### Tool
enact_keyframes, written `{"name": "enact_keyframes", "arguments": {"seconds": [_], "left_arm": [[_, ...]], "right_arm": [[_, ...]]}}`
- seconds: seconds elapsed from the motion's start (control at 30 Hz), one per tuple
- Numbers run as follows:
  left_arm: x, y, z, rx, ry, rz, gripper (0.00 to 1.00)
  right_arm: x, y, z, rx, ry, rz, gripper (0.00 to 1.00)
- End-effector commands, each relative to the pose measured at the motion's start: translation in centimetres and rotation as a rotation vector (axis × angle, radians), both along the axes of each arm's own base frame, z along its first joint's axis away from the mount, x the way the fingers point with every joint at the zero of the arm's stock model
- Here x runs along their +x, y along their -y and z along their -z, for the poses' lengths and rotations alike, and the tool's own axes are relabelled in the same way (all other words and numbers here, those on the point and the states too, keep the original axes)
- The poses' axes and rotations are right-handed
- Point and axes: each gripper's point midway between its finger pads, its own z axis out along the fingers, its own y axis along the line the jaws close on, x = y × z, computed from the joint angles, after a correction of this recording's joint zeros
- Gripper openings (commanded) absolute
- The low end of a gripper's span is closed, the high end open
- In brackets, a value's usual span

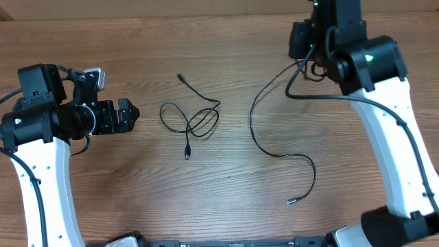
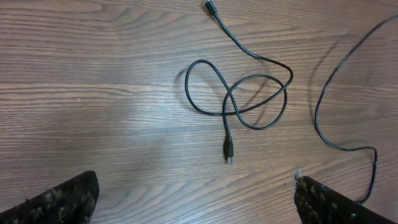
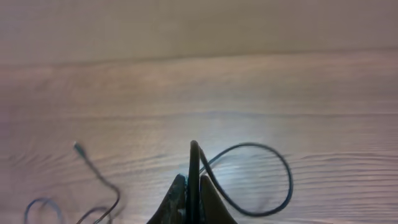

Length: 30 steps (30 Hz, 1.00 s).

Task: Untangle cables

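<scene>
A short black cable [image 1: 193,121] lies in a loose crossed loop at the table's middle, one plug end far [image 1: 180,77] and one near [image 1: 186,156]. It also shows in the left wrist view [image 2: 249,93]. My left gripper [image 1: 132,115] is open and empty to the left of it, fingers wide apart [image 2: 196,182]. A long black cable [image 1: 255,130] runs from my right gripper [image 1: 310,67] in a wide curve to a silver-tipped end [image 1: 291,201]. My right gripper [image 3: 193,186] is shut on this cable, which loops just past the fingers [image 3: 283,168].
The wooden table [image 1: 226,206] bears only the two cables. The long cable's lower stretch [image 2: 323,121] lies to the right of the looped cable, apart from it. Thicker robot wires hang by the right wrist [image 1: 322,65].
</scene>
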Motion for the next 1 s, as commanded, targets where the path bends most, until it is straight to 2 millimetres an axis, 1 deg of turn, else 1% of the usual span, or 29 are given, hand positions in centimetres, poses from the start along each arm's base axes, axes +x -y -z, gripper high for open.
{"name": "enact_keyframes", "arguments": {"seconds": [0.0, 0.07, 0.17, 0.2, 0.23, 0.27, 0.3, 0.33, 0.37, 0.4, 0.43, 0.47, 0.5, 0.6, 0.63, 0.67, 0.7, 0.73, 0.83, 0.97], "left_arm": [[0.1, 0.3, -0.6, -0.016, 0.018, -0.001, 1.0], [0.1, 0.3, -0.6, -0.016, 0.018, -0.001, 1.0], [0.1, 0.3, -0.6, -0.016, 0.018, -0.001, 1.0], [0.1, 0.3, -0.6, -0.016, 0.018, -0.001, 0.99], [0.1, 0.3, -0.6, -0.016, 0.018, -0.001, 1.0], [0.1, 0.3, -0.6, -0.016, 0.018, -0.001, 1.0], [0.1, 0.3, -0.6, -0.016, 0.018, -0.001, 1.0], [0.1, 0.3, -0.6, -0.016, 0.018, -0.001, 1.0], [0.1, 0.3, -0.6, -0.016, 0.018, -0.001, 1.0], [0.1, 0.3, -0.6, -0.016, 0.018, -0.001, 1.0], [0.1, 0.3, -0.6, -0.016, 0.018, -0.001, 1.0], [0.1, 0.3, -0.6, -0.016, 0.018, -0.001, 1.0], [0.1, 0.3, -0.6, -0.016, 0.018, -0.001, 1.0], [0.1, 0.3, -0.6, -0.016, 0.018, -0.001, 1.0], [0.1, 0.3, -0.6, -0.016, 0.018, -0.001, 1.0], [0.1, 0.3, -0.6, -0.016, 0.017, -0.001, 1.0], [0.1, 0.3, -0.6, -0.016, 0.018, -0.001, 0.99], [0.1, 0.3, -0.6, -0.016, 0.018, -0.001, 1.0], [0.1, 0.3, -0.6, -0.016, 0.018, -0.001, 1.0], [0.1, 0.3, -0.6, -0.016, 0.018, -0.001, 1.0]], "right_arm": [[0.2, -2.7, 1.6, 0.061, -0.055, -0.102, 0.04], [0.3, -3.3, 2.5, 0.053, -0.077, -0.123, 0.04], [0.8, -3.3, 3.5, 0.044, -0.097, -0.117, 0.04], [1.4, -2.5, 4.4, 0.017, -0.111, -0.084, 0.04], [1.8, -1.9, 4.9, 0.001, -0.118, -0.064, 0.04], [2.6, -0.7, 6.1, -0.033, -0.139, -0.023, 0.05], [2.9, -0.3, 6.8, -0.043, -0.151, -0.009, 0.07], [3.3, 0.2, 7.6, -0.049, -0.168, 0.004, 0.12], [3.7, 1.0, 8.7, -0.054, -0.198, 0.023, 0.2], [3.8, 1.5, 9.4, -0.052, -0.218, 0.04, 0.31], [3.8, 2.0, 10.3, -0.043, -0.244, 0.07, 0.44], [3.7, 2.5, 11.1, -0.028, -0.275, 0.102, 0.78], [3.5, 3.1, 11.9, -0.015, -0.309, 0.138, 1.0], [2.6, 3.9, 13.7, 0.004, -0.393, 0.19, 1.0], [1.9, 3.4, 14.5, 0.025, -0.439, 0.169, 1.0], [1.7, 3.0, 14.7, 0.041, -0.454, 0.156, 1.0], [1.5, 2.6, 14.8, 0.058, -0.466, 0.143, 1.0], [1.0, 1.3, 14.9, 0.109, -0.494, 0.1, 1.0], [0.1, -0.6, 15.0, 0.177, -0.54, 0.039, 1.0], [-0.7, -2.3, 15.4, 0.195, -0.568, -0.003, 1.0]]}}
